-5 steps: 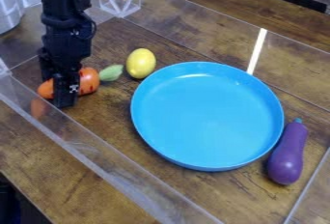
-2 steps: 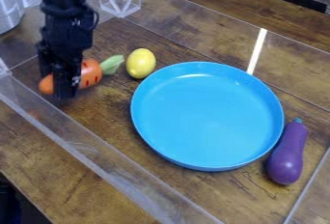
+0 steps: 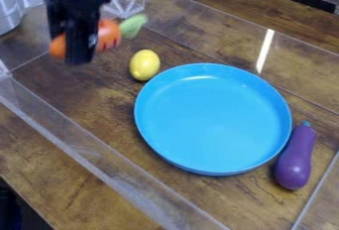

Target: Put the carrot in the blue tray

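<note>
The carrot (image 3: 101, 37) is up off the desk (image 3: 82, 93), gripped in my pincer (image 3: 87, 38), which is closed on its orange body. Its green leaves (image 3: 131, 26) stick out to one side, toward the back of the desk. I hold it at the far left of the view, well apart from the blue tray (image 3: 212, 118). The yellow lemon (image 3: 145, 64) sits just beside the tray's rim, between it and my pincer. The purple eggplant (image 3: 295, 157) lies near the tray's opposite side.
</note>
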